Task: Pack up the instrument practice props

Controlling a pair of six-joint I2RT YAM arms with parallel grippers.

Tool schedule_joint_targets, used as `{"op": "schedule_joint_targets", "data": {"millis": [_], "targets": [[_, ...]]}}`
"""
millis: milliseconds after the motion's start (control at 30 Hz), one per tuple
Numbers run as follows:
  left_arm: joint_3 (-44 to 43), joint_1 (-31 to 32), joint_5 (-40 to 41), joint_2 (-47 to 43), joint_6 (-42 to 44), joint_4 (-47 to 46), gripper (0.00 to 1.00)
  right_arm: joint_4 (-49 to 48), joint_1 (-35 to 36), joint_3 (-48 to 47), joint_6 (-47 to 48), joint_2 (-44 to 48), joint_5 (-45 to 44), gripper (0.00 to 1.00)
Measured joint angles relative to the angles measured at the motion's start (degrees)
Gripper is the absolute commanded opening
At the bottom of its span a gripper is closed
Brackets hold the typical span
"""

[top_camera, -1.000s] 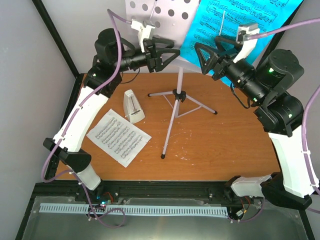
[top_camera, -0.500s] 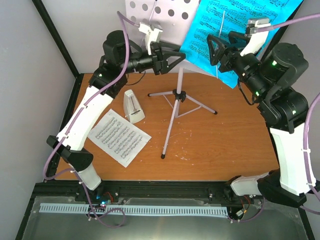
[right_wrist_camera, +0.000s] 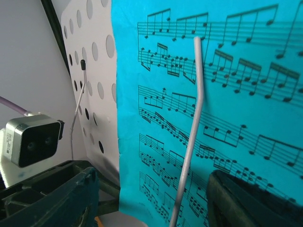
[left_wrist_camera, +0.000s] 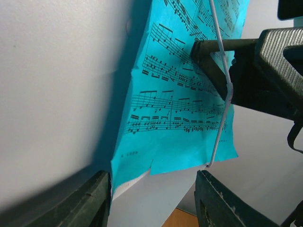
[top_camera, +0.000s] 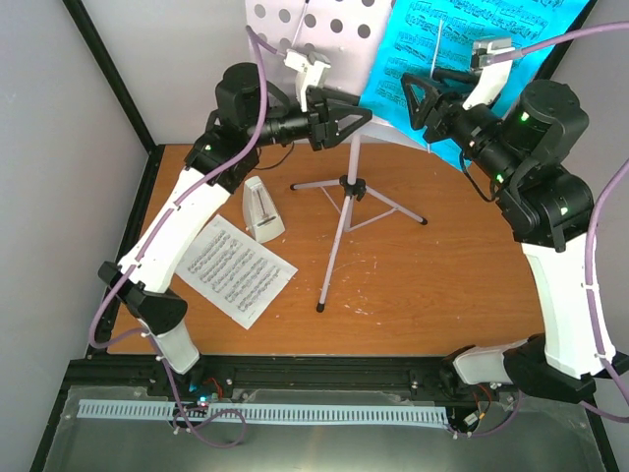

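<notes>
Hovered at the raised tray of the lilac music stand with left gripper and right gripper, both with jaws parted, grasping nothing. Showed 1 bright-blue page pinned there under a wire arm. Lay on the table: 1 white page, just beside the metronome.

blue sheet-music page cut by top edge, music stand tray likewise

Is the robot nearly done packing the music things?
Not nearly; nothing looks packed. The left claw and right claw, both open, are at the bright-blue sheet-music page on the tall lilac tripod stand. The small white pyramid metronome and white sheet-music page sit on the wooden table.
</notes>
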State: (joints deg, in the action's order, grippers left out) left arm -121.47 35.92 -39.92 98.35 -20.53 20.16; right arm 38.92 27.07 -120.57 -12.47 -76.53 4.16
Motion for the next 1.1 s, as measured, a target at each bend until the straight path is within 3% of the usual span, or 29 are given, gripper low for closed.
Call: {"op": "schedule_joint_targets", "data": {"millis": [400, 733, 1033, 1100], "targets": [[-0.1, 0.2, -0.5, 0.5, -0.4, -1.5, 0.38, -3.5, -0.1, 4.0, -1.0, 0.1, 1.7, 0.31], [-0.1, 0.2, -1.5, 0.6, -1.4, -5.0, 0.31, -5.8, -0.1, 7.4, -1.2, 1.3, 1.6, 0.2], [-0.9, 0.2, -2.8, 3.2, -2.9, -6.9, 0.02, -7.8, -0.1, 9.6, -1.0, 2.6, 1.4, 0.03], [-1.0, 0.2, -2.8, 3.4, -3.0, -7.2, 0.0, -8.6, -0.2, 10.2, -0.5, 2.8, 1.3, 0.03]]}}
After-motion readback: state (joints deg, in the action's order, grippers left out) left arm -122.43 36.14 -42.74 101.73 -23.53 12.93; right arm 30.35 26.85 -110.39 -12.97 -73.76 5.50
